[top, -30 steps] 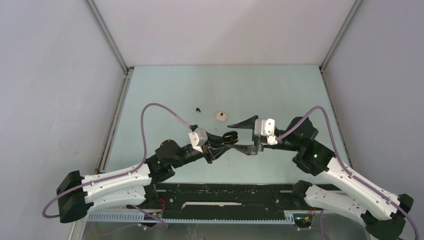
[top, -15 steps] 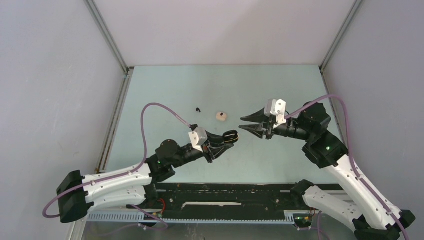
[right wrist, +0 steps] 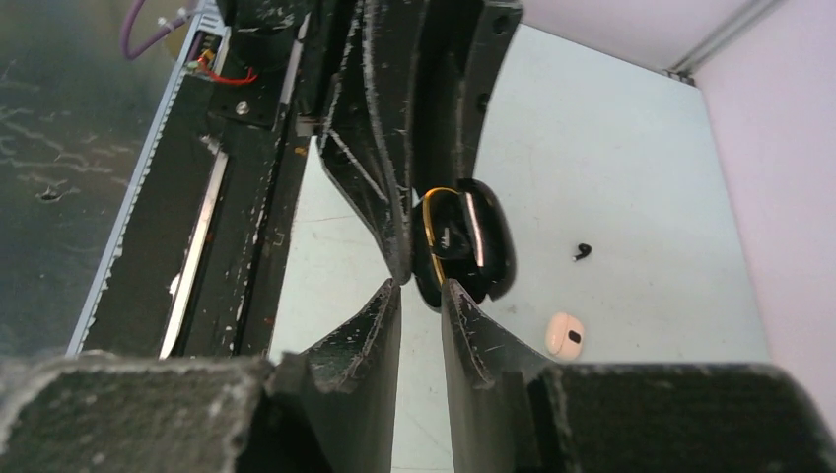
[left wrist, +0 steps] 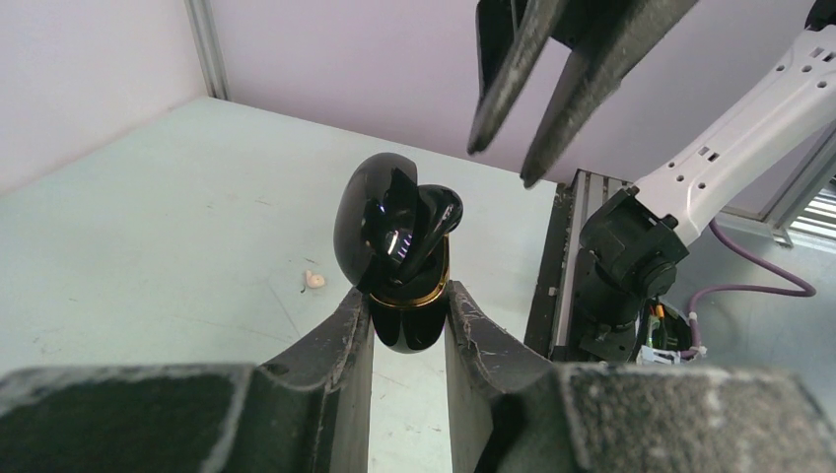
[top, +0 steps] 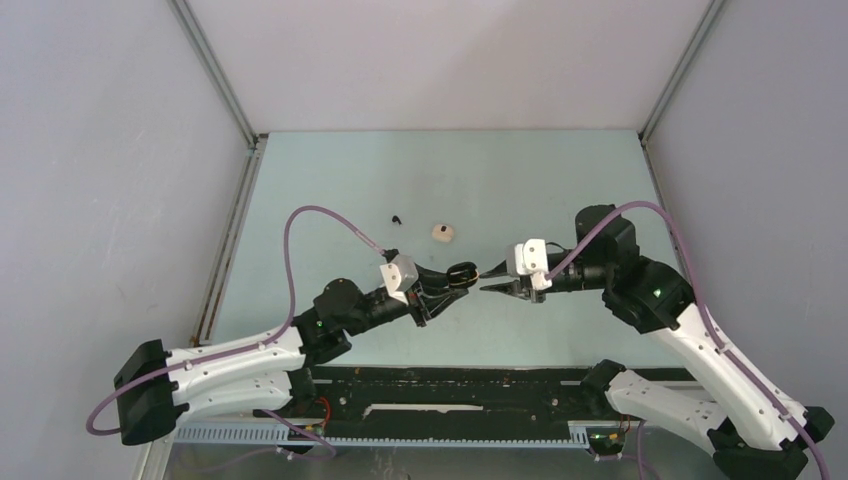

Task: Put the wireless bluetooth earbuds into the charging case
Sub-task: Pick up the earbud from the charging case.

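L claw [left wrist: 409, 310] clamped, R claw [right wrist: 421, 288] slightly parted, tips nearly meeting.

I work in a lab test cell. Pale green table [top: 560, 180], plain grey walls [top: 100, 150], aluminium corner rails [top: 215, 70].

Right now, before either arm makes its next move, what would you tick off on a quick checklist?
1. Charging case clamped in the left gripper: ok.
2. Its lid open: ok.
3. Right gripper carrying an earbud: not ok; jaws apart, nothing between them.
4. Small beige-pink box and black earbud lying free on the table: ok.
5. Right gripper's tips close to the case opening: ok.
6. Sockets inside the case vacant: cannot tell.
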